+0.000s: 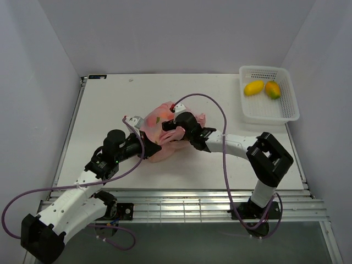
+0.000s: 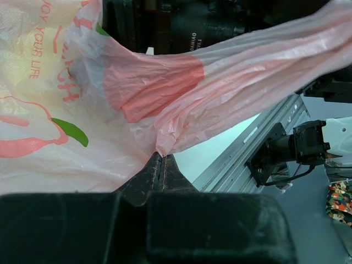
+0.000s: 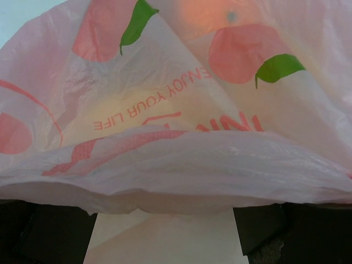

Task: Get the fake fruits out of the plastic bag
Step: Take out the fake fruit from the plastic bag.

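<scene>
Currently both arms are at the plastic bag, which sits bunched mid-desk directly between them.

Left tool: closed, pinching a fold of pink film at the bag's near-left side. From that pinch a band of film runs taut up and to the right, toward the other arm.

Right tool: at the bag's right side. In its wrist view the fingers stand wide apart with a film edge draped across them and the tips hidden. I read it as open, holding nothing firmly.

Contents: the fruits are inside the bag. An orange glows through the film, and below it is a pale yellow shape that I can't identify.

Key relation: the fruits lie straight ahead of the right tool with one film layer between, so that arm is nearer. I can't see which way the mouth faces.

White basket, far right: a yellow mango and an orange-and-green mango, well apart from the bag.
</scene>
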### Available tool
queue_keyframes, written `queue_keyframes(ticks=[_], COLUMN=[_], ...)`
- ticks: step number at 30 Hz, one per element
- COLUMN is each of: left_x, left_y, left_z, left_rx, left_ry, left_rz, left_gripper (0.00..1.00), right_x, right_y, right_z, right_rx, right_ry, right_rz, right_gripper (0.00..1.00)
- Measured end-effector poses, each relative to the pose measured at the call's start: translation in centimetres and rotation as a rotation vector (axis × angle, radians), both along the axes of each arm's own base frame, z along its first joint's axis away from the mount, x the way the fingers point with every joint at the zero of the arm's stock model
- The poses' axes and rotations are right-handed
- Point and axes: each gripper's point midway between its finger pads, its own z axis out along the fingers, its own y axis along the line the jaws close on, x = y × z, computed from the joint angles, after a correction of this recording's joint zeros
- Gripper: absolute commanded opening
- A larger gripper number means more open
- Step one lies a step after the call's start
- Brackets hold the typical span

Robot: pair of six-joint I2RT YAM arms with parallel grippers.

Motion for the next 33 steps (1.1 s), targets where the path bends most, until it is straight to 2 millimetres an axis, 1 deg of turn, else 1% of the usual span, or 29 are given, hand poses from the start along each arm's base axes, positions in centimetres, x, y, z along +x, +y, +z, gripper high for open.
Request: queue_keyframes(ticks=[3,6,11,15,19,22,27,31,33], left_x=[0.0,0.0,0.1,0.2,0.3,0.4,0.4,0.4,0.3], left_y=[0.0,0.0,-0.1,-0.1,-0.1,0.0,0.1,0.2,0.3], left_z=[-0.1,-0.1,-0.6,-0.9,-1.0,-1.0,-1.1,-1.0,-0.9], left_rx=[0.001,0.002,0.010,0.016,0.018,0.020,0.025,0.025,0.023], left_ry=[0.002,0.003,0.020,0.031,0.031,0.030,0.031,0.033,0.028], left_rz=[0.000,0.000,0.001,0.002,0.006,0.014,0.023,0.029,0.031], left_gripper=[0.00,0.00,0.00,0.00,0.00,0.00,0.00,0.00,0.00], right_x=[0.6,0.8,1.1,0.9,0.9,1.3,2.2,2.4,2.3], right_y=[0.3,0.7,2.2,3.6,4.2,4.0,2.8,2.0,1.3], right_z=[-0.7,-1.8,-2.0,-1.9,-2.0,-2.0,-1.9,-1.7,-1.8], right_rx=[0.000,0.006,0.065,0.061,0.050,0.039,-0.004,-0.046,-0.080], right_ry=[-0.013,0.005,0.044,0.032,0.019,0.013,-0.024,-0.048,-0.056], right_rz=[-0.016,-0.033,-0.103,-0.163,-0.243,-0.310,-0.382,-0.360,-0.326], right_gripper=[0.90,0.90,0.90,0.91,0.90,0.90,0.90,0.90,0.90])
